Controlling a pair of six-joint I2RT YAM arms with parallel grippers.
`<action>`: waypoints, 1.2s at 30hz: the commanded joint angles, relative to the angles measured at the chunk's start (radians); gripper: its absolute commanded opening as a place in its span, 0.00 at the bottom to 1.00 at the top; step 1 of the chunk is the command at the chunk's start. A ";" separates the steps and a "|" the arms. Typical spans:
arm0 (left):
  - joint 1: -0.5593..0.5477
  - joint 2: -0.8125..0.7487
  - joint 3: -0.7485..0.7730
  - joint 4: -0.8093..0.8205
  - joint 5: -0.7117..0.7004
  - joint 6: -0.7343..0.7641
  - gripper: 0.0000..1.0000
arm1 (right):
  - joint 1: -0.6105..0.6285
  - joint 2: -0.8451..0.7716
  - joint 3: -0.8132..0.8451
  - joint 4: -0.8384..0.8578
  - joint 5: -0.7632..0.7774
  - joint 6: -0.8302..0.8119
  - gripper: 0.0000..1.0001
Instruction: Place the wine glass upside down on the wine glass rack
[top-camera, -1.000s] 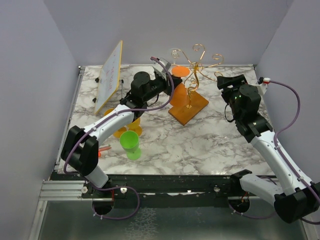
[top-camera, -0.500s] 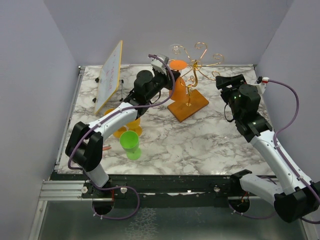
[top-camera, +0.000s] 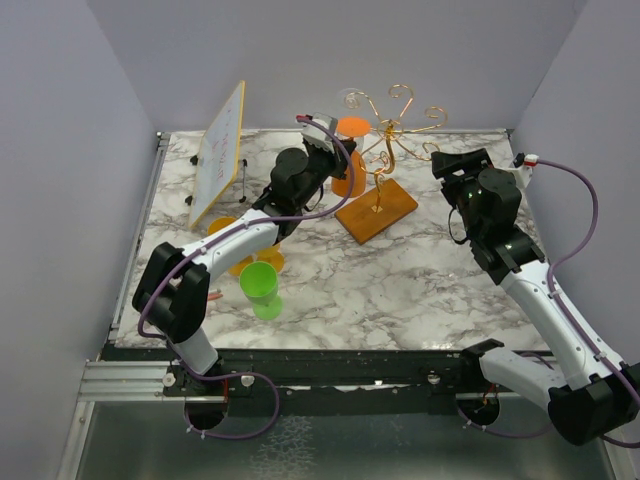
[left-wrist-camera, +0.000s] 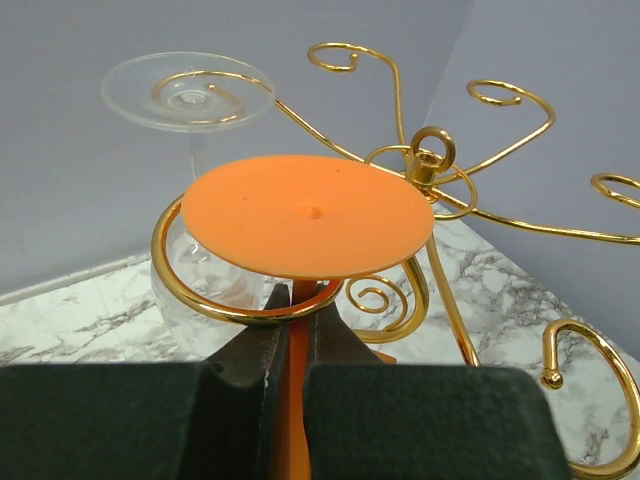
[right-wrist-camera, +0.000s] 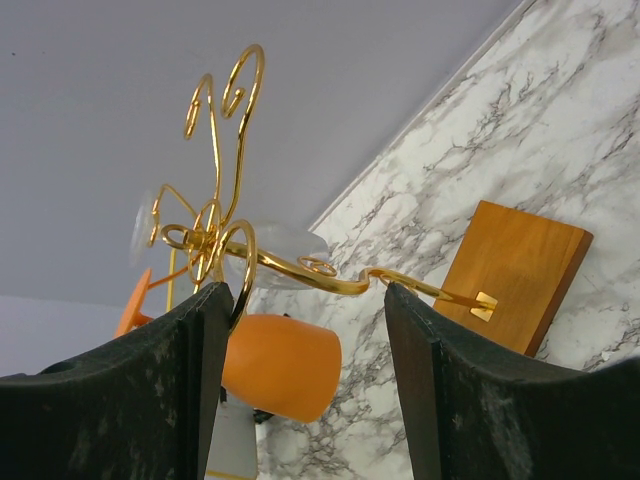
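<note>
**Orange glass moved to the rack's curls**

Since a second ago the left hand (left-wrist-camera: 297, 330) has moved a little at the same height, carrying the orange wine glass (left-wrist-camera: 305, 215) from beside the stem in among the spirals. The right arm has not shifted.

The left hand is clenched on the orange stem, glass inverted, its foot on top. The stem stands inside the curl of one gold arm of the wine glass rack (top-camera: 385, 208), and the foot sits just above that wire. Whether the foot rests on the wire I cannot tell.

The count:
- One rack, with several curled arms on a wooden base.
- Two glasses at the rack: the orange one, and a clear glass (left-wrist-camera: 188, 90) hanging upside down in the neighbouring curl, just behind the orange foot.
- One green glass (top-camera: 260, 285) standing on the tabletop (top-camera: 400, 290) near the front left.
- Amber glassware (top-camera: 240, 266) beside the green glass, partly under the left forearm, so I cannot count it.
- One tilted whiteboard (top-camera: 220, 152).

The right hand (right-wrist-camera: 305, 295) is released, fingers spread wide and gripping nothing. It faces the rack from the right and is close to it.

The rack stands toward the far edge, near the middle, its base turned at an angle. The whiteboard lines the far left edge. Bare marble shows from the rack's base to the near edge and across to the right arm. The left side is tighter, with the forearm passing over the amber glassware and close to the green glass.
</note>
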 joint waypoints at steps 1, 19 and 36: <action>0.027 0.008 0.002 0.058 -0.126 0.033 0.00 | -0.009 0.014 -0.016 -0.134 0.019 -0.025 0.66; 0.028 0.007 0.008 0.064 -0.255 0.002 0.00 | -0.008 0.008 -0.023 -0.140 0.016 -0.022 0.66; 0.059 -0.053 -0.058 0.123 -0.159 0.028 0.00 | -0.010 0.007 -0.022 -0.140 0.013 -0.023 0.66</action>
